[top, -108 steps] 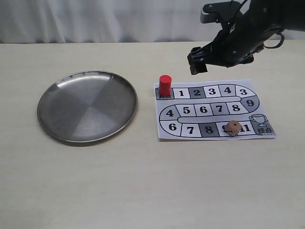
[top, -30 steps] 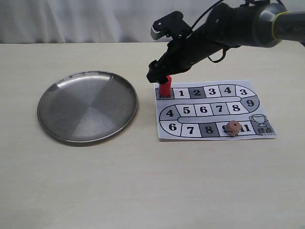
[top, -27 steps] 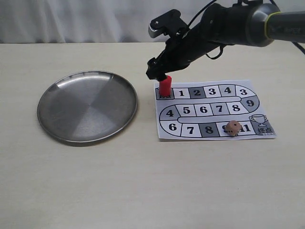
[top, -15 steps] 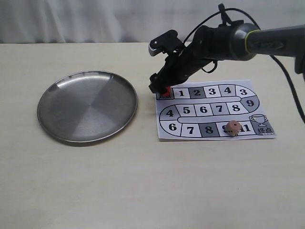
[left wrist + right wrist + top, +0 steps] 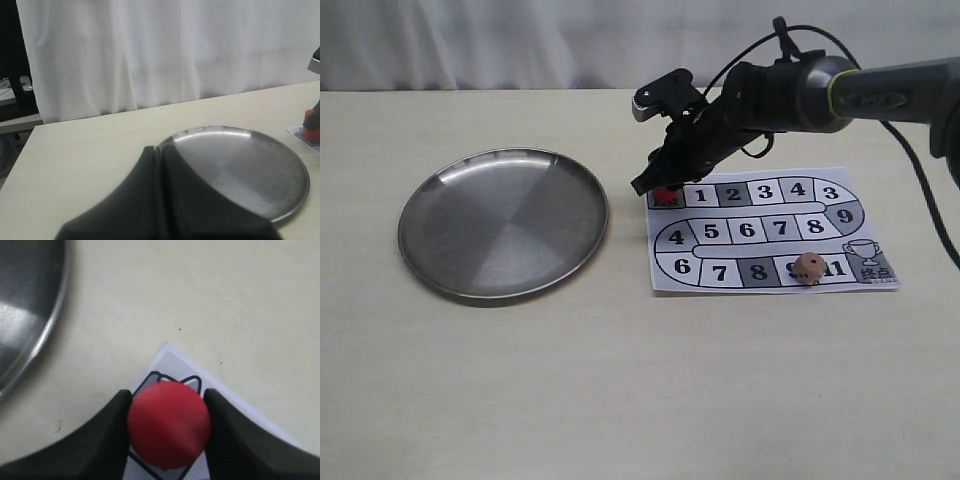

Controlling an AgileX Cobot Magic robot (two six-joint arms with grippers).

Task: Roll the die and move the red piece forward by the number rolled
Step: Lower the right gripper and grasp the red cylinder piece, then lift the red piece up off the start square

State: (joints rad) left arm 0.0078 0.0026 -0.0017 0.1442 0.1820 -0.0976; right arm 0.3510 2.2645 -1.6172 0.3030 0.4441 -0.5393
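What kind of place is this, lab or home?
Most likely a robot lab bench, not a home: a pale table backed by a white curtain, a few props (printed number board, steel plate), and a black arm whose right hand clasps the red piece.

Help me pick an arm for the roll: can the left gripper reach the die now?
Doubtful. Nothing covers the die, but it lies at the board's far end, with the plate between it and the shut left gripper.
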